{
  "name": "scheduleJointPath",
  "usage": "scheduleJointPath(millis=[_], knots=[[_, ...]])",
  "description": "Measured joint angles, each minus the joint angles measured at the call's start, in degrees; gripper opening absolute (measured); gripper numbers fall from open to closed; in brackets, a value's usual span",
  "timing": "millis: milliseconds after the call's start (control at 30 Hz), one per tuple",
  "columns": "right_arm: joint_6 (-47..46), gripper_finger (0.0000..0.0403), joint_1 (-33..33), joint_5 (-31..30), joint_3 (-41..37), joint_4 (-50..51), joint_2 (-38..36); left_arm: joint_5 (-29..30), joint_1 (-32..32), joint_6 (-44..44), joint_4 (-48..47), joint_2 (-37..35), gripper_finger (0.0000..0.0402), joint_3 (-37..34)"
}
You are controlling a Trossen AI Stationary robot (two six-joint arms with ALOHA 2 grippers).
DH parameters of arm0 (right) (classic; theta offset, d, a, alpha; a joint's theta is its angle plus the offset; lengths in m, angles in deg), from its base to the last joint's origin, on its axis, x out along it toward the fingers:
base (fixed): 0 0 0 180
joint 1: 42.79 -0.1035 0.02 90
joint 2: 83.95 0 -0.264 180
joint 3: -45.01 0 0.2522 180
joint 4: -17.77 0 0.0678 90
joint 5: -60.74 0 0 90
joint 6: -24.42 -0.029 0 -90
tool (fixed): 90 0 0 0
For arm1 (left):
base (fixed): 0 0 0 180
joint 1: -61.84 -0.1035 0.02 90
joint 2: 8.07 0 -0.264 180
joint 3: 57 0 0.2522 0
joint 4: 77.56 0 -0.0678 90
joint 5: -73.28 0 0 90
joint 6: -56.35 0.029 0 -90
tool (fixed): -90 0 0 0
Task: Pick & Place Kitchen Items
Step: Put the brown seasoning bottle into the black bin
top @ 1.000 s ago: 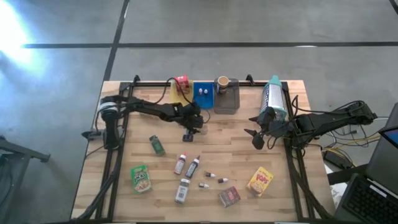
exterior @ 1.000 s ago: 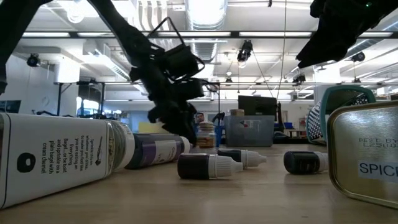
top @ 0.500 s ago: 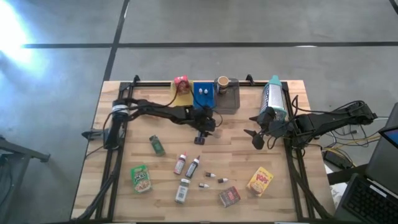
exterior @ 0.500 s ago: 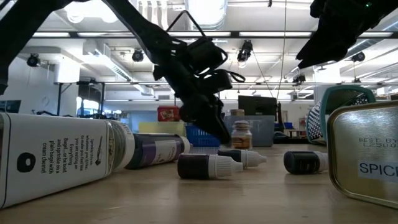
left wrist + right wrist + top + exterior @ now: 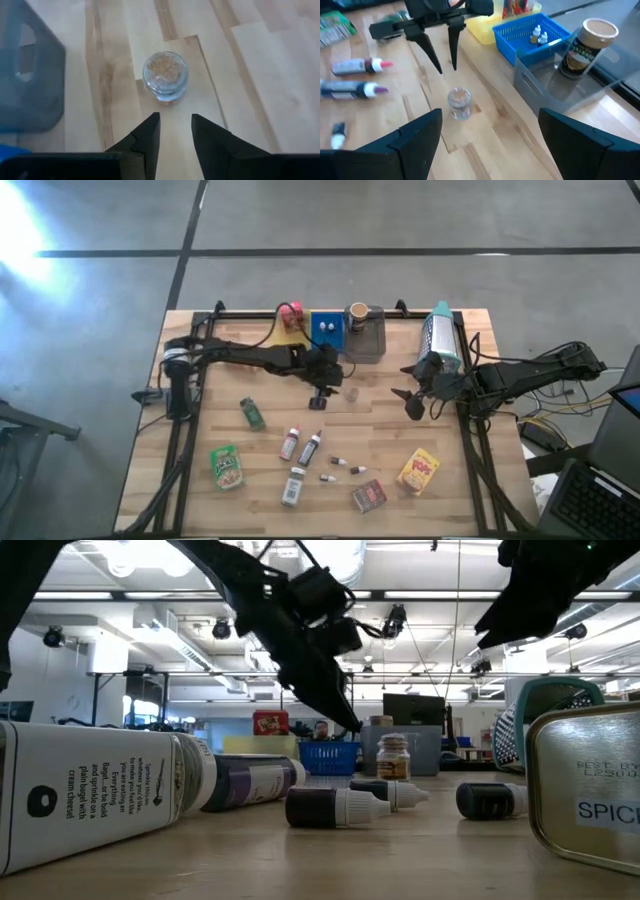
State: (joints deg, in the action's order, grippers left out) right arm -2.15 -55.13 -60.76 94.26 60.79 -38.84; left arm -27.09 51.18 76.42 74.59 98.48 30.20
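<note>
I am hanging my left end effector (image 5: 172, 131) over the small jar (image 5: 165, 76), its fingers a narrow gap apart and clamped on nothing. The jar is standing upright on the worktop (image 5: 380, 420), just ahead of my fingertips, near the grey tray (image 5: 366, 340). My right end effector (image 5: 412, 401) is waiting well apart, fingers spread wide and empty, so the left is nearer.

Bright, even light falls from ceiling lamps above the counter (image 5: 200, 430), with white glare on the floor beyond its left edge. In the low view, the nearest white bottle (image 5: 100, 795) looms large and sharp.
</note>
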Motion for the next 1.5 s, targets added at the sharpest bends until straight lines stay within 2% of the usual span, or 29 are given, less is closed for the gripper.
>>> scheduleJointPath(millis=[200,367,500,600,700,933,1167,1500], knots=[[1.6,0.0316,0.0,0.1,0.0,-2.5,0.8,2.9,0.0,-3.3,5.5,-8.4,0.0102,-7.8],[4.1,0.0302,0.0,0.2,0.0,-3.1,2.5,8.5,0.0,-7.8,11.0,-16.9,0.0095,-16.2],[4.6,0.0293,0.0,0.3,0.3,-4.4,3.0,10.0,-0.1,-11.5,13.1,-23.5,0.0094,-21.5],[4.7,0.0294,0.0,0.3,1.0,-4.6,3.0,13.8,0.0,-15.5,13.3,-28.0,0.0098,-24.2],[4.8,0.0304,0.0,0.3,1.8,-4.6,3.1,16.7,-0.1,-15.9,13.0,-32.7,0.0115,-26.8],[4.7,0.0334,0.2,0.5,2.8,-5.8,4.3,22.7,0.0,-18.0,13.1,-42.6,0.0188,-33.3],[7.4,0.0345,2.8,4.3,3.3,-7.7,9.1,23.4,-0.1,-17.8,15.8,-48.6,0.0215,-40.6],[10.7,0.0317,5.5,7.2,5.5,-9.1,15.1,23.3,0.0,-17.8,16.7,-50.8,0.0216,-44.5]])
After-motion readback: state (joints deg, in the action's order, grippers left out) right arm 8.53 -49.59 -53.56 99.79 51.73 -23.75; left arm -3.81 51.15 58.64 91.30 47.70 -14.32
